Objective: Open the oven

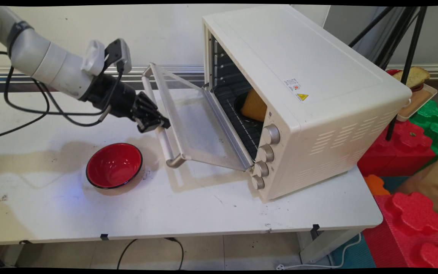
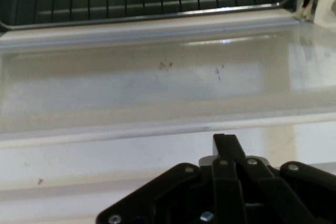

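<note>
Red bowl (image 1: 114, 165): glossy red inside, black rim, sitting upright toward the near left part of the white table (image 1: 188, 213), just in front of the gripper.
Gripper (image 1: 154, 122): black, fingers (image 2: 227, 148) pressed together with no gap between them, nothing held; it rests against the door handle (image 1: 162, 133), about halfway along the bar.
Oven door (image 1: 196, 121): glass, hanging roughly half open, tilted out toward the table's left side.
Toaster oven (image 1: 318, 114): cream-white, set at an angle on the right half of the table, four silver knobs (image 1: 265, 154) down its near front corner.
Inside the oven: a wire rack (image 1: 242, 125) carrying a tan piece of bread (image 1: 254, 106) on something dark.
Past the right edge: red and green foam blocks (image 1: 409, 148).
</note>
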Tool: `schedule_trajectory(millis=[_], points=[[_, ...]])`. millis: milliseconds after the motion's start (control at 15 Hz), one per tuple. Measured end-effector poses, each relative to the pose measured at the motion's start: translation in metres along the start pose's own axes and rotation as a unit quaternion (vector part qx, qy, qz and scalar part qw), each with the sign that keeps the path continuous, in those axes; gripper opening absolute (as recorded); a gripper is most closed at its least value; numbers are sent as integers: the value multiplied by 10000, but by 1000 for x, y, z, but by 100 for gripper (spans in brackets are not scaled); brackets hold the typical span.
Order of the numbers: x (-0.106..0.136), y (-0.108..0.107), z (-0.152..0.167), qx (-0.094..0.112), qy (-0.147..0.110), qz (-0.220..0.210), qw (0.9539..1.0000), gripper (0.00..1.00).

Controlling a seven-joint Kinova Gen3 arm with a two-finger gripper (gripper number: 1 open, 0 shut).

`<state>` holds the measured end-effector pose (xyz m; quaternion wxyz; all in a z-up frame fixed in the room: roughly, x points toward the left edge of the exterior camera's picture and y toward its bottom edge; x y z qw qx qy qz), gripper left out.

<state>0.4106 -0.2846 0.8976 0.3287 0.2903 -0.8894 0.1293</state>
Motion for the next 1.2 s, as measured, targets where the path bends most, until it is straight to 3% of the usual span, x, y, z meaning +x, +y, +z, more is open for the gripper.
schedule_trajectory(millis=[800,1200], points=[[-47,9,15,-74,-180,315,9993,0],[-57,8,18,75,-95,481,9988,0]])
